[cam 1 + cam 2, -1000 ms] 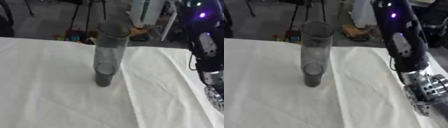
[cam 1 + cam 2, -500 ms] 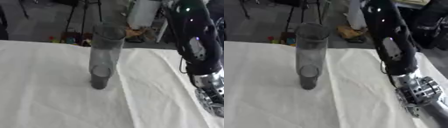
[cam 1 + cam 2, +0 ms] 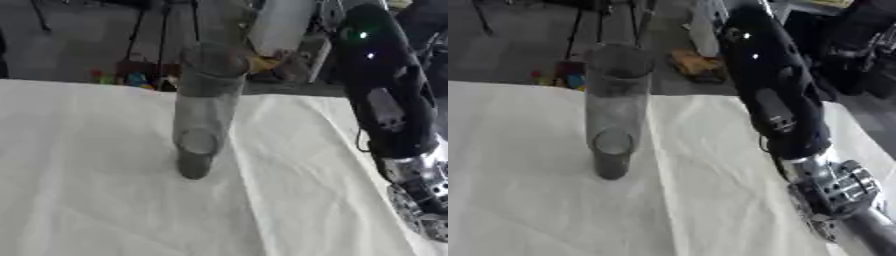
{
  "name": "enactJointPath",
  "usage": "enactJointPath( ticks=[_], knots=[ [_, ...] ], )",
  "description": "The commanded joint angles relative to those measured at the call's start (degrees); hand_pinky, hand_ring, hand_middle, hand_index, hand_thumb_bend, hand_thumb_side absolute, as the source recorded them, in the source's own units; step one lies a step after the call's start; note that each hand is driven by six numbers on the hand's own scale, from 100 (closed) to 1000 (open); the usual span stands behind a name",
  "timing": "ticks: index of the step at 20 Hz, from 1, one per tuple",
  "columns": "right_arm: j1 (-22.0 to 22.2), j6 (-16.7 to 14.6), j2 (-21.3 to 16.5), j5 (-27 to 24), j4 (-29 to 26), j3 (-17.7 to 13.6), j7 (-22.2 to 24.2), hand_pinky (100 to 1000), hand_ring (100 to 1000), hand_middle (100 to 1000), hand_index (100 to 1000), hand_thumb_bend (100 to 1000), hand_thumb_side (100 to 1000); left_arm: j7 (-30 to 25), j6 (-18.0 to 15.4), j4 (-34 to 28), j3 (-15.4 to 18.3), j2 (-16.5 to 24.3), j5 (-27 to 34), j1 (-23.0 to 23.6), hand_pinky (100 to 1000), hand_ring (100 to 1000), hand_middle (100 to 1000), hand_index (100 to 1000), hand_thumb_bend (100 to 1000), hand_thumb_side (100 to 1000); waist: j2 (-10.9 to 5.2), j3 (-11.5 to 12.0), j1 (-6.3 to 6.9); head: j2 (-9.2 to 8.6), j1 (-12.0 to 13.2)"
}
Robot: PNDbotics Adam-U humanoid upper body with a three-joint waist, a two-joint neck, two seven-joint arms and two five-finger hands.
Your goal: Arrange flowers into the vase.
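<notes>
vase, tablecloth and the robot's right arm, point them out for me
vase point(image 3: 614, 107), right eye view, on the middle of its clear upright wall
tablecloth point(image 3: 527, 210), right eye view, on a bare white stretch near the front left
right arm point(image 3: 785, 107), right eye view, on the black forearm shell

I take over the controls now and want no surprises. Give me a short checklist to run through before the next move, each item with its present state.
1. Vase upright on the white tablecloth: ok.
2. Vase mouth free of anything over it: ok.
3. Flower in view to pick up: not ok, none shows on the cloth.
4. Right arm apart from the vase: ok, it comes down to the vase's right with bare cloth between.
5. Right hand's fingers: cannot tell, only the silver wrist shows at the lower right.
6. Left hand: cannot tell, it shows in neither view.
</notes>
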Motion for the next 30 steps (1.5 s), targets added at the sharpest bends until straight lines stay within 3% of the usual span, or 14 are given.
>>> enactJointPath(
  ticks=[1,9,15,30],
  knots=[
    [-0.6,-0.5,-0.6,2.0,-1.3,-0.2,-0.3,100,100,100,120,100,100,-0.2,0.0,-0.8,0.0,0.3,0.0,-0.7,756,790,845,856,100,601,-0.94,0.0,0.48,-0.92,-0.6],
    [-0.3,-1.4,0.5,2.2,-1.3,-0.6,-0.7,100,100,100,119,100,100,-0.5,0.0,-0.8,-0.1,-0.2,0.3,-1.2,756,789,844,856,100,605,-0.45,0.9,0.54,-1.65,-1.6],
    [0.3,-3.2,0.4,2.5,-1.5,-1.6,1.6,100,100,100,119,100,100,-0.7,-0.2,-0.8,-0.1,-0.8,0.3,-1.5,757,790,845,857,100,605,0.39,1.8,0.74,-2.58,-2.2],
    [2.7,-1.8,2.5,4.0,-2.8,-0.2,6.7,100,100,100,123,100,100,-0.8,-0.2,-0.8,-0.2,-1.3,0.0,-1.9,758,789,845,858,100,607,1.42,1.6,0.82,-2.2,-1.8]
  ],
)
